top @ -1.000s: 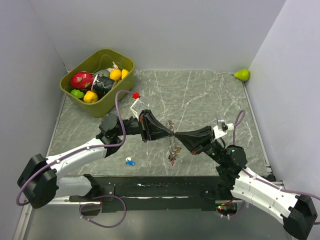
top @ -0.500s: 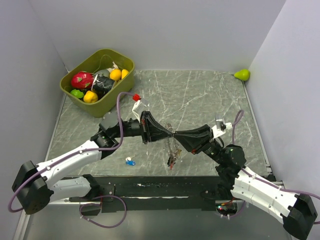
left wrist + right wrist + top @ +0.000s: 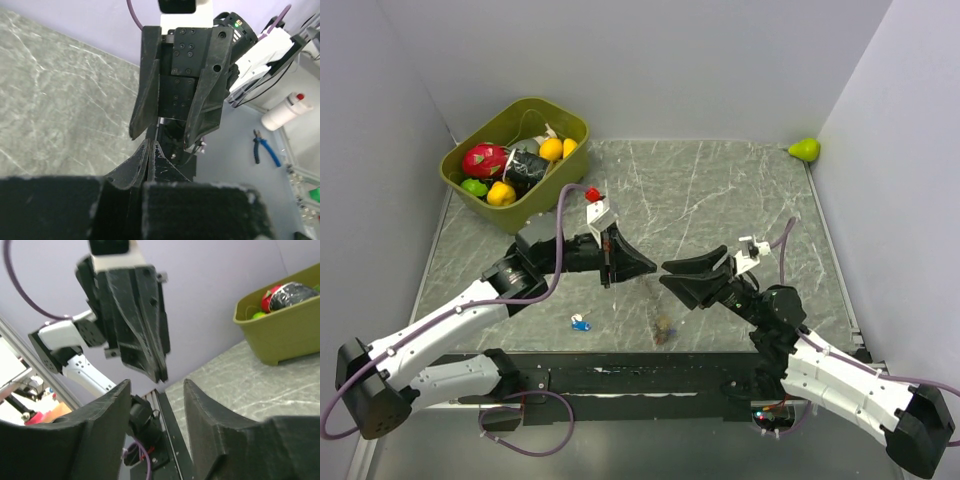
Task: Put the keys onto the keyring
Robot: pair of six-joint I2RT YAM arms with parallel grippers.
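Note:
The keyring with a bunch of keys (image 3: 663,328) lies blurred on the marble table (image 3: 720,190) near its front edge, below and apart from both grippers. One blue key (image 3: 580,322) lies alone further left. My left gripper (image 3: 654,268) hovers above the table, shut, with nothing visible between its fingers; the left wrist view shows its tips (image 3: 150,146) pressed together. My right gripper (image 3: 666,275) faces it tip to tip, open and empty, and its fingers (image 3: 114,405) stand well apart in the right wrist view. Neither wrist view shows the keys or the ring.
An olive bin (image 3: 563,119) of toy fruit stands at the back left. A green pear (image 3: 805,149) sits in the back right corner. A black rail (image 3: 620,378) runs along the front edge, and grey walls close in both sides.
My right gripper has opened and moved slightly left. The bunch that hung between the two tips has dropped to the table. My left gripper shifted slightly left, still shut.

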